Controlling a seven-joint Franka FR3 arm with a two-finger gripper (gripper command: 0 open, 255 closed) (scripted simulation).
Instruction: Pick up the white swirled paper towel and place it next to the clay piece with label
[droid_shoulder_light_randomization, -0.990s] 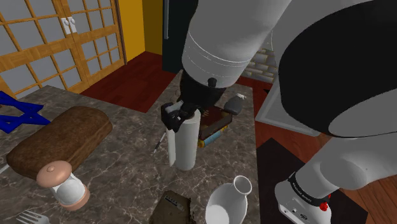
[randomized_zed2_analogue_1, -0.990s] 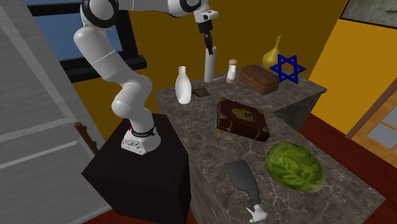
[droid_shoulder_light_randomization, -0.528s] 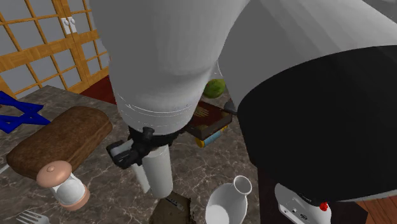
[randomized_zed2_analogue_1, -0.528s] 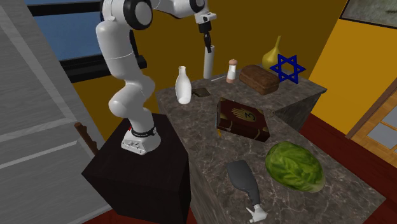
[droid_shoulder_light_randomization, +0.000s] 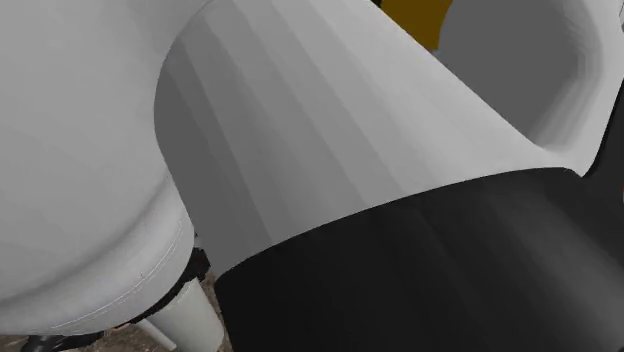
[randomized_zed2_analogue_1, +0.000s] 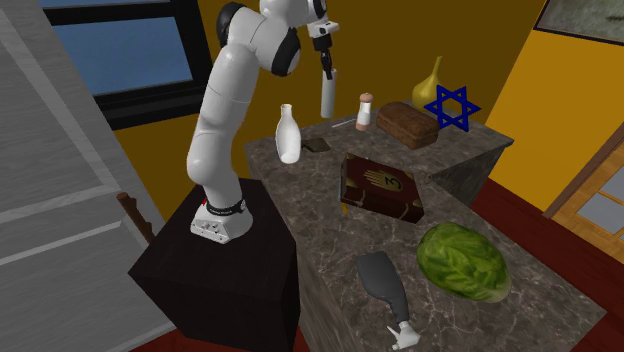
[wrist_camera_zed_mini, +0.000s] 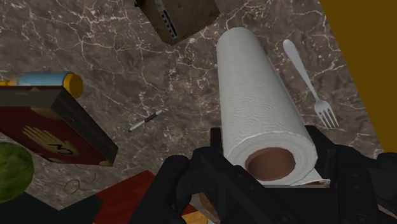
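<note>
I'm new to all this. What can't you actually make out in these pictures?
- Shoulder view: the arm blocks the table and most of the paper towel.
- Wrist view: the clay piece is cut off by the picture's edge; its label is too small to read.
- Second exterior view: the fork is too far off to recognise.

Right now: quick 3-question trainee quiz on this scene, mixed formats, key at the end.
1. True or false: the white vase stands upright on the counter.
2. The gripper is: A open above the paper towel roll; B shut on the paper towel roll; C shut on nothing.
3. Fill in: the piece of cutlery lying on the counter is a ____.
Key: 1 true; 2 B; 3 fork.
</note>
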